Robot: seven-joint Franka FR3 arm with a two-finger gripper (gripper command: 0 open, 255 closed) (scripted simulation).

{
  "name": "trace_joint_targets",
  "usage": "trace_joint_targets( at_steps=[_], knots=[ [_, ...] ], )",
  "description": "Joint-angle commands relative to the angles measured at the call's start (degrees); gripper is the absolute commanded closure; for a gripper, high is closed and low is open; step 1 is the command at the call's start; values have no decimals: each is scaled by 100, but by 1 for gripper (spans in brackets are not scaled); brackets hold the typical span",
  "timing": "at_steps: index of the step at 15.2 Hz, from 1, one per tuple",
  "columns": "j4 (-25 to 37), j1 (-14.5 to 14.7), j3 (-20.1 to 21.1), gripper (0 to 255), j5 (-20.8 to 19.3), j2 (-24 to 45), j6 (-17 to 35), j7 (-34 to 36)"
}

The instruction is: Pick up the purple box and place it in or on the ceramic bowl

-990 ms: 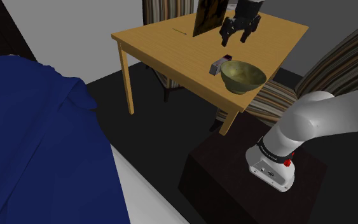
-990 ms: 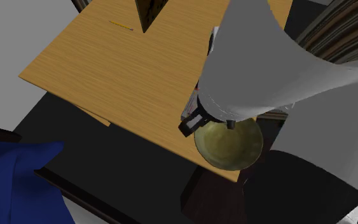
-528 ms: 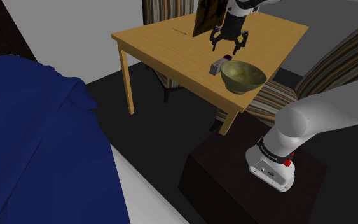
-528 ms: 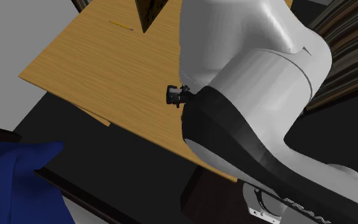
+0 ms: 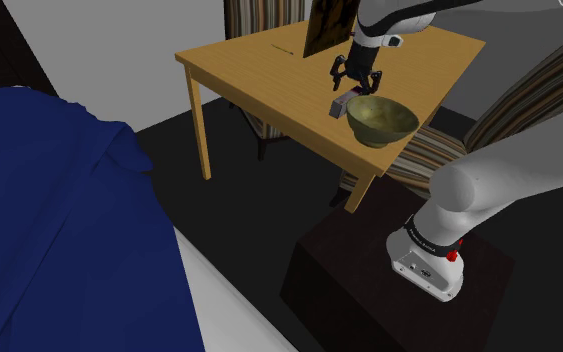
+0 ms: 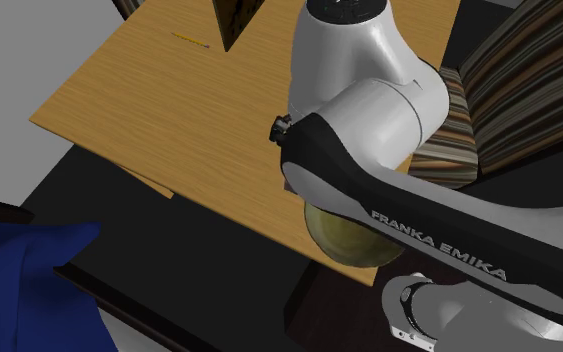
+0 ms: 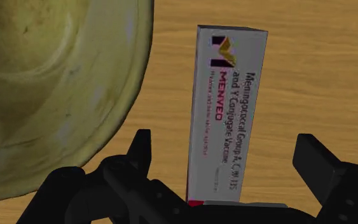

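The box (image 7: 227, 108) carries readable print along its pale lilac face: "MENVEO" in dark red beside a purple, red and yellow logo, then "Meningococcal Group A, C, W 135 and Y Conjugate Vaccine"; the smaller line beneath is too fine to read. In the second exterior view, white letters on the dark link of the arm (image 6: 369, 90) spell "FRANKA EMIKA". The box lies flat on the wooden worktop (image 5: 259, 62), just beside the yellowish-green bowl (image 7: 50, 89), with a narrow strip of bare wood between the two. In the wrist view its long side runs away from the claw (image 7: 227, 147), and its near end sits in the gap between the two black fingers (image 7: 140, 153), closer to the finger on the bowl's side. The fingers stand wide apart and neither touches the box. In the shoulder view the claw (image 5: 354, 78) hangs directly above the box (image 5: 343, 103), which sits at the left of the bowl (image 5: 381, 118) in that view, near the worktop's front corner.
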Motion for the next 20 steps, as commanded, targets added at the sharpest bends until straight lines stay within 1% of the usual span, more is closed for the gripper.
trace_joint_targets(
  at_steps=[1,4,12,13,14,20],
  knots=[
    [-121,-5,13,0,7,65,170,39],
    [-301,-1,25,0,2,187,470,47],
    [-301,22,3,0,-7,188,471,55],
    [-351,1,-42,255,-9,171,499,-13],
    [-408,18,-18,255,2,160,545,19],
    [-302,18,-3,255,-7,243,521,43]
  ],
)
